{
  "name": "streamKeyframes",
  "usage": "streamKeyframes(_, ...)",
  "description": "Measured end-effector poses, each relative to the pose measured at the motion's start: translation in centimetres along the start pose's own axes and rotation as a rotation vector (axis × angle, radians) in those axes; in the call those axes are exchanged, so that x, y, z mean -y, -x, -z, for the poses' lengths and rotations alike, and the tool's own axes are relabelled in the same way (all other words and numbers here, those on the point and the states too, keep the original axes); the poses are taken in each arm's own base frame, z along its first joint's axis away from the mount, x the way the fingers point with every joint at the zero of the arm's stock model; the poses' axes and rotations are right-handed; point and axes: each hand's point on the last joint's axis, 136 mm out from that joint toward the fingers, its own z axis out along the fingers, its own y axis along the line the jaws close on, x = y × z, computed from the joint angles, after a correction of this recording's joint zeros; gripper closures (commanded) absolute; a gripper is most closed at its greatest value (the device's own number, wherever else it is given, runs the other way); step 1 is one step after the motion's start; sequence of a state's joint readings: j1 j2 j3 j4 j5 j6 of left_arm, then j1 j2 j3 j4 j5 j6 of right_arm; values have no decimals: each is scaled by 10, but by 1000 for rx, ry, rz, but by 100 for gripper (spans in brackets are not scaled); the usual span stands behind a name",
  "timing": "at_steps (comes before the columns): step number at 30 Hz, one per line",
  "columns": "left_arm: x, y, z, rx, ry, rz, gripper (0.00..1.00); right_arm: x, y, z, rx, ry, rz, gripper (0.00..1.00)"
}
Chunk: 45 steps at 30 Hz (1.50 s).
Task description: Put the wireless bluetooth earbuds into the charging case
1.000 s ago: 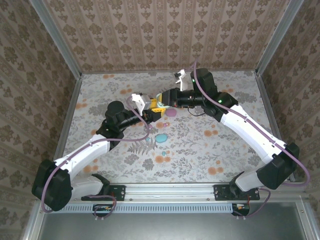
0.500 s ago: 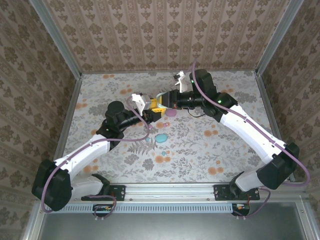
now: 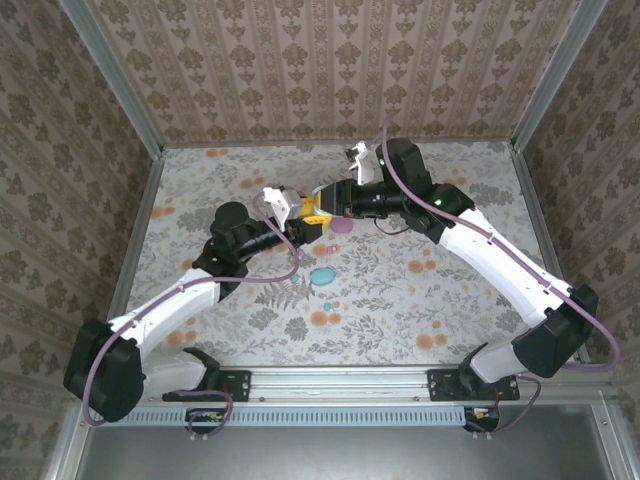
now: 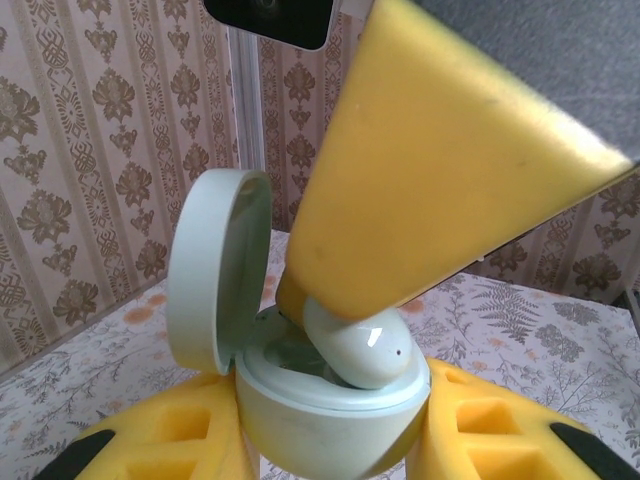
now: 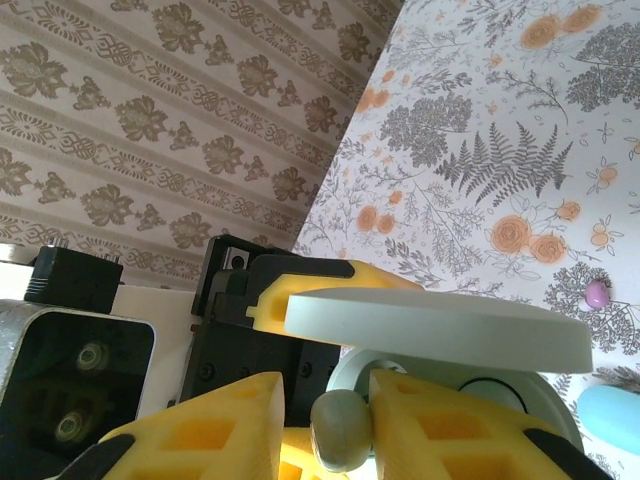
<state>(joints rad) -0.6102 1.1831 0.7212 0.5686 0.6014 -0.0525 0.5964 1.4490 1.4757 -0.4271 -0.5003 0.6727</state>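
My left gripper [image 4: 330, 440] is shut on the mint charging case [image 4: 330, 415], which it holds upright with its lid [image 4: 215, 270] swung open. A pale mint earbud [image 4: 360, 345] lies tilted in the case's well, and a yellow finger [image 4: 440, 180] of the right gripper rests on top of it. In the right wrist view my right gripper [image 5: 325, 420] is open a little: the earbud [image 5: 340, 430] touches the right finger, with a gap to the left one. The lid [image 5: 435, 325] juts out just above. From overhead both grippers [image 3: 312, 215] meet at mid-table.
A pink case [image 3: 342, 226] lies just right of the grippers and a blue case [image 3: 322, 275] nearer the front. A tiny pinkish bud [image 5: 597, 293] lies on the floral tabletop near the blue case [image 5: 610, 415]. Patterned walls enclose the table.
The right gripper's jaws have parted slightly around the earbud. Both arms have stayed almost where they were, and the left grip on the case is unchanged.
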Motion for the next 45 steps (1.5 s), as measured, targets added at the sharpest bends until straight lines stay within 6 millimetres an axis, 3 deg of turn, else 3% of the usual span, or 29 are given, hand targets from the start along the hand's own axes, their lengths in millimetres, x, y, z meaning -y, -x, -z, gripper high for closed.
streamKeyframes(32, -3, 0, 0, 1, 18, -1, 72, 0, 8, 5, 38, -23, 4, 68)
streamKeyframes(45, -4, 1, 0, 1, 22, -1, 71, -26, 19, 43, 140, 6, 48, 67)
